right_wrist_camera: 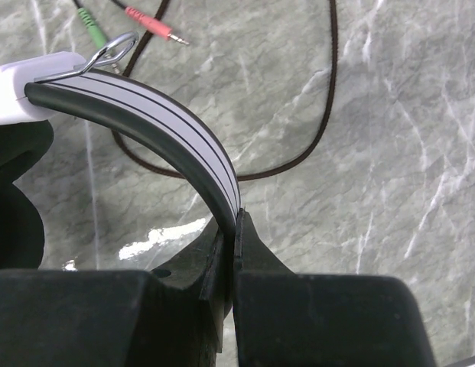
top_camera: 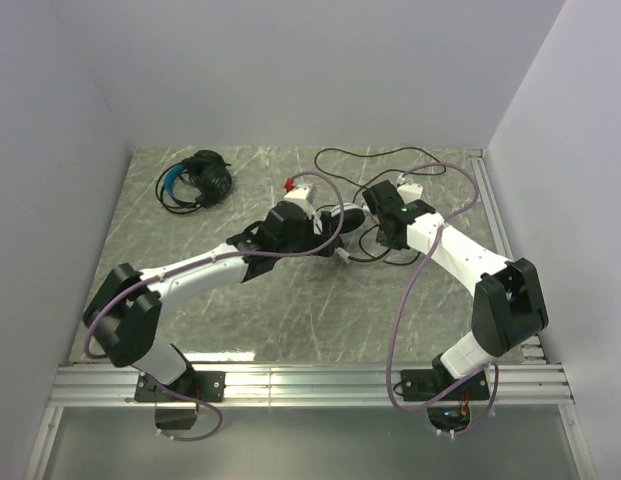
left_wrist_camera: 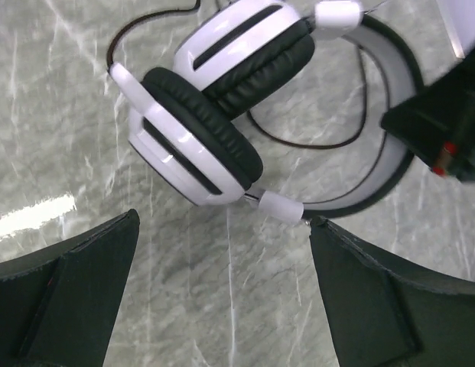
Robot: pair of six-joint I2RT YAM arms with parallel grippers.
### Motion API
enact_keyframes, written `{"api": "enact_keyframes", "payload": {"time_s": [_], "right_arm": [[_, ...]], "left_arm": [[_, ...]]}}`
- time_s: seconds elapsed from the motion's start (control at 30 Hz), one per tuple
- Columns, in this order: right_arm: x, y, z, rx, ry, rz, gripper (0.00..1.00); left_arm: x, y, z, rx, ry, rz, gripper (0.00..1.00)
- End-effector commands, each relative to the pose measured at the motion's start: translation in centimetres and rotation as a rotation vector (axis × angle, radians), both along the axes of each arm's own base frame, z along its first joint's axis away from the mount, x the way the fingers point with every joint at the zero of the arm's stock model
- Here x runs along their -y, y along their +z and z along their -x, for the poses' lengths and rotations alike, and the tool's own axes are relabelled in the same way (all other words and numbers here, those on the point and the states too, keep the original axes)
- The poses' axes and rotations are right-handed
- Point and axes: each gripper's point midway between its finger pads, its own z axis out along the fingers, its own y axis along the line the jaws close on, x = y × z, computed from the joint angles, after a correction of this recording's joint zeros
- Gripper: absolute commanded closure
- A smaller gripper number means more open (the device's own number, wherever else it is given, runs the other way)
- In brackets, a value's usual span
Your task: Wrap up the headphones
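Two fingers of the right gripper are pressed together on the headband of the white headset. On the left gripper the fingers are spread apart, nothing between them; the folded ear cups lie just ahead. The cable is seen loose on the table, trailing toward the far side, plugs free. The left arm is judged nearer the cups. The black headset is noted far left, well apart.
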Motion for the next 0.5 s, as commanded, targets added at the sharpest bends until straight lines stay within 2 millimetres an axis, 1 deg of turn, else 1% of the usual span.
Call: {"api": "enact_keyframes", "payload": {"time_s": [0.0,0.07,0.1,0.3,0.37,0.4,0.47], "right_arm": [[-1.3,1.9,-1.6,0.111,-0.049,-0.041,1.00],[-1.9,1.9,-1.6,0.117,-0.045,-0.043,1.00],[-2.1,1.8,-1.6,0.117,-0.046,-0.045,1.00],[-3.5,1.2,-1.4,0.117,-0.035,-0.049,1.00],[-3.7,1.0,-1.3,0.119,-0.045,-0.045,1.00],[-3.9,0.9,-1.2,0.118,-0.047,-0.046,1.00],[-4.3,0.5,-1.0,0.118,-0.046,-0.063,1.00]], "left_arm": [[0.3,-0.9,-0.9,-0.057,0.087,-0.077,0.01],[0.5,-1.9,-1.2,-0.089,0.108,-0.101,0.01],[0.6,-2.8,-1.3,-0.107,0.116,-0.121,0.01],[0.1,-4.1,-2.0,-0.127,0.183,-0.140,0.01],[-0.5,-5.1,-2.1,-0.155,0.220,-0.180,0.01],[-0.8,-5.5,-2.7,-0.162,0.267,-0.195,0.01],[-1.4,-6.2,-2.8,-0.178,0.300,-0.232,0.01]]}}
